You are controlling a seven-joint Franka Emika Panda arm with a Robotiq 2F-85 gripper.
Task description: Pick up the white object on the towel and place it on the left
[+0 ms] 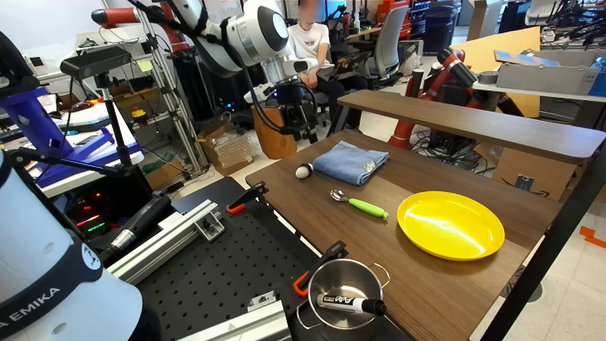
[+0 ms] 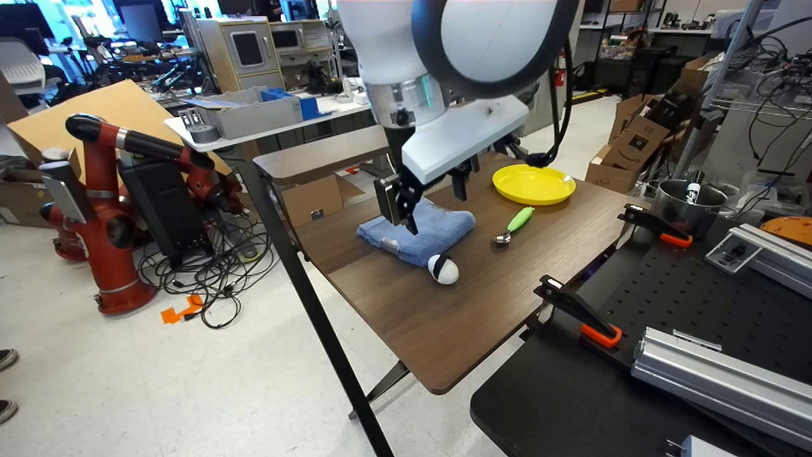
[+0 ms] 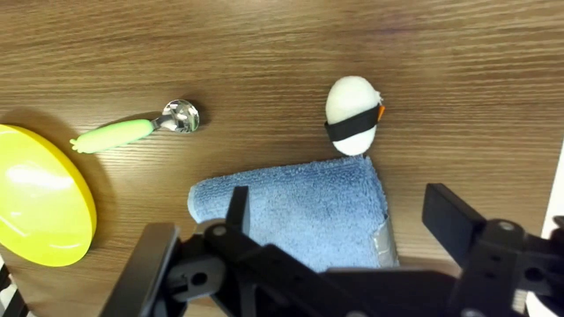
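The white object is a small white egg-shaped item with a black band; it shows in both exterior views (image 1: 301, 172) (image 2: 447, 272) and in the wrist view (image 3: 351, 99). It lies on the wooden table beside a corner of the towel, not on it; I cannot tell whether they touch. The towel is a folded blue cloth with a pale tag, seen in both exterior views (image 1: 348, 162) (image 2: 434, 230) and in the wrist view (image 3: 308, 207). My gripper (image 3: 337, 198) is open and empty above the towel. It also shows in an exterior view (image 2: 436, 208).
A green-handled spoon (image 1: 367, 207) and a yellow plate (image 1: 450, 225) lie on the same table (image 1: 303, 203). A metal pot (image 1: 348, 284) with a marker in it stands near the front edge. Black clamps (image 1: 326, 260) grip the edge. A raised shelf (image 1: 464, 125) runs along the far side.
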